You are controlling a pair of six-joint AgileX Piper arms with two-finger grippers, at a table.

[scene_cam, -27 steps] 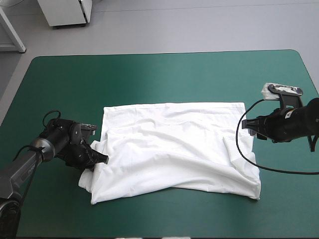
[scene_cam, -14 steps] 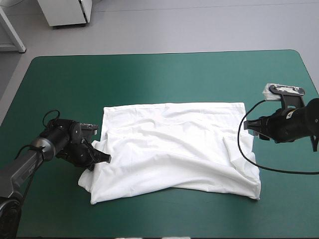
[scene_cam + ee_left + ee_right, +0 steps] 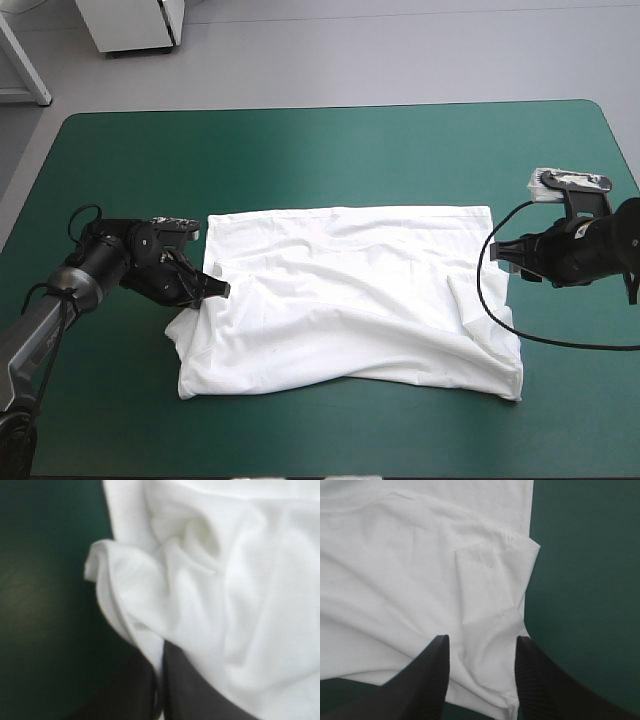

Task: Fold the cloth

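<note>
Two left fingers (image 3: 192, 692) part-hidden, pinching T-shirt (image 3: 240, 580)

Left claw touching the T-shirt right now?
Touching. The left wrist view shows the left claw all but shut, with a fold of the T-shirt pinched in it at the shirt's left edge.

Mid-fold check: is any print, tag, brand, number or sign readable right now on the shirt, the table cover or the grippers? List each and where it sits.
No readable text in any view.
The T-shirt is plain white, with no print or tag showing.
The teal-green cover is unmarked.
The left gripper and the right gripper show no lettering.
</note>
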